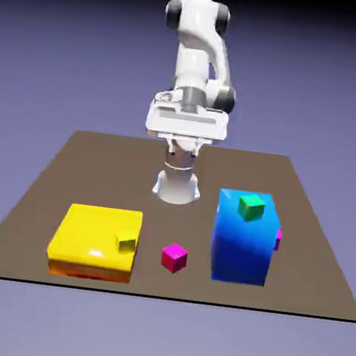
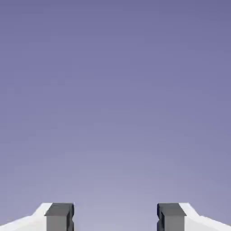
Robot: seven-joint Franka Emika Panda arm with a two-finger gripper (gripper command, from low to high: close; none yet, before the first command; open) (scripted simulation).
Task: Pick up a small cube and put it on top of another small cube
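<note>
The hot-pink small cube (image 1: 174, 257) sits on the table between the yellow block and the blue block, near the front edge. A sliver of the purplish small cube (image 1: 278, 239) peeks out from behind the blue block's right side; most of it is hidden. My gripper (image 1: 183, 139) hangs high above the table's far side, well away from both cubes. In the hand view only the plain backdrop shows, and the gripper (image 2: 115, 219) is open, its two grey fingertips (image 2: 59, 216) wide apart with nothing between them.
A tall blue block (image 1: 242, 240) carries a small green cube (image 1: 250, 207) on top. At the exterior view's left, a low, wide yellow block (image 1: 91, 241) holds a small yellow-olive cube (image 1: 127, 243). The robot's base (image 1: 177, 185) stands behind them.
</note>
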